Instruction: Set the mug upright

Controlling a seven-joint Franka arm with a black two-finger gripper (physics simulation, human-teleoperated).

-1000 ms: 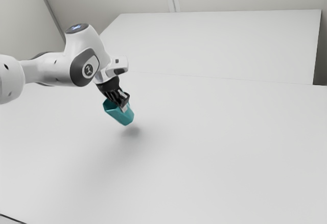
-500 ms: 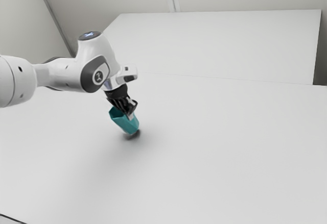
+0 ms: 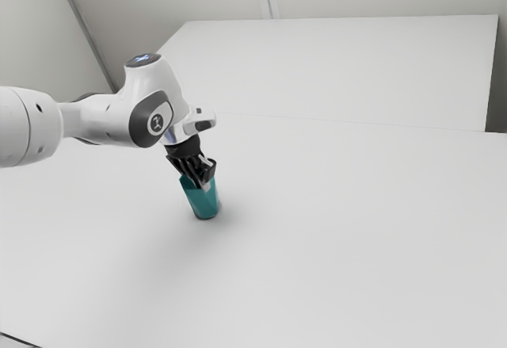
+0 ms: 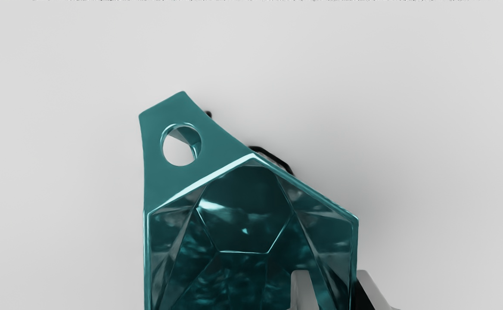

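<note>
The shiny blue-green mug with flat sides (image 3: 203, 202) was at the counter, its mouth up but leaning a little toward the exterior view's left. The black two-finger end effector (image 3: 207, 185) held it by one side wall, closed on that thin wall. One grey finger (image 4: 305, 292) went down inside the mug and the other grey finger (image 4: 371, 297) stood outside. That was likely picked because a wall is thin enough to pinch, and a grip near the top let the bottom point down at the smooth white counter (image 3: 356, 229). The handle with the round hole (image 4: 169, 183) stuck out away from the fingers, so it was not in their way. The mug probably needed to be straight and flat before the fingers could let go, or it might rock or tip.

Some bits were hard to see. The black fingers covered part of the rim in the exterior view. The wrist view cut off the near part of the mug. A thin black line (image 4: 274, 156) peeked out past the mug, and I could not tell what it was. I also could not tell if the whole bottom touched the counter.
</note>
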